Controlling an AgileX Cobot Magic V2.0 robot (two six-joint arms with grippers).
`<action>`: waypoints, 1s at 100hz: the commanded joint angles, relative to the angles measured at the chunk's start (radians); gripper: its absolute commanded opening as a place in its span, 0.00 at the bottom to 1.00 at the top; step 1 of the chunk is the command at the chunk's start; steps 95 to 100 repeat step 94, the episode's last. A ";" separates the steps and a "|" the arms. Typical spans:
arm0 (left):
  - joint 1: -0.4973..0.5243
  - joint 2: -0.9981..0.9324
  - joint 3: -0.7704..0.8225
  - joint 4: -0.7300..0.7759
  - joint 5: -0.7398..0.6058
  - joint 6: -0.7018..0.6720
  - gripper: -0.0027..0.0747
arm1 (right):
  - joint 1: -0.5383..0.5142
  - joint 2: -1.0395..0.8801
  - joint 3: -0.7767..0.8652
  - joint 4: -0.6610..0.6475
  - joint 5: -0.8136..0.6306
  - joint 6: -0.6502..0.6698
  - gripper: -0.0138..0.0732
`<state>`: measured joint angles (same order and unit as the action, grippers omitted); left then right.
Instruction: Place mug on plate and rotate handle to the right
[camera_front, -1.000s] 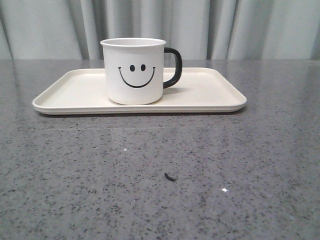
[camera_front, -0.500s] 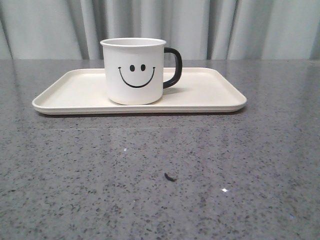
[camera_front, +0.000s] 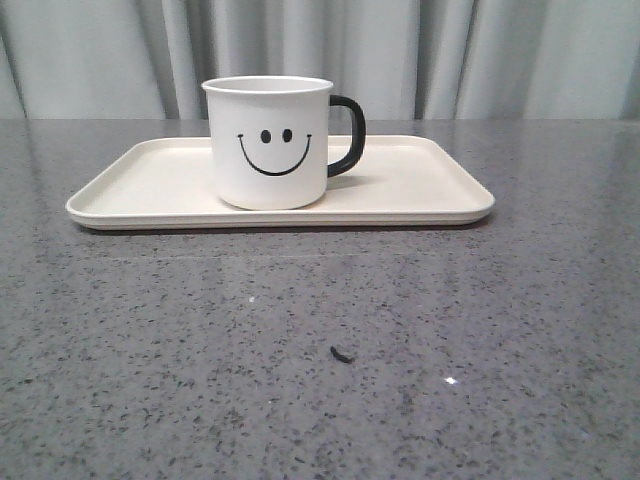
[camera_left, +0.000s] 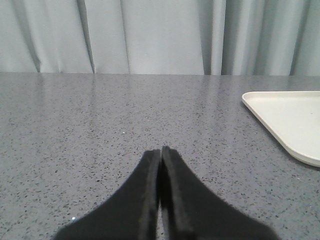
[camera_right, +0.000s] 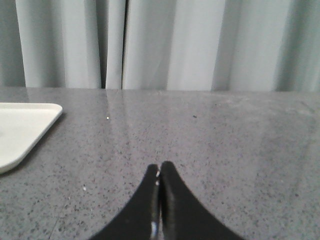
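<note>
The white mug (camera_front: 272, 140) with a black smiley face stands upright on the cream plate (camera_front: 420, 195), left of the plate's middle. Its black handle (camera_front: 348, 133) points to the right. No arm shows in the front view. My left gripper (camera_left: 160, 151) is shut and empty over bare table, with a corner of the plate (camera_left: 287, 120) to one side. My right gripper (camera_right: 159, 166) is shut and empty over bare table, with a corner of the plate (camera_right: 22, 127) to the other side. Both grippers are well apart from the mug.
The grey speckled table (camera_front: 320, 350) runs to a grey curtain (camera_front: 450, 50) at the back. A small dark speck (camera_front: 341, 353) lies on the table in front of the plate.
</note>
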<state>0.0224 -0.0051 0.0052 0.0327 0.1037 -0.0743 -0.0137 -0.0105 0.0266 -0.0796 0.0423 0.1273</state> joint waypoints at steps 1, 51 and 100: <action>0.002 -0.032 0.005 -0.007 -0.076 -0.001 0.01 | -0.006 -0.020 0.001 0.057 -0.026 -0.061 0.08; 0.002 -0.032 0.005 -0.007 -0.076 -0.001 0.01 | -0.006 -0.020 0.001 0.088 -0.016 -0.103 0.08; 0.002 -0.032 0.005 -0.007 -0.076 -0.001 0.01 | -0.006 -0.020 0.001 0.088 -0.016 -0.103 0.08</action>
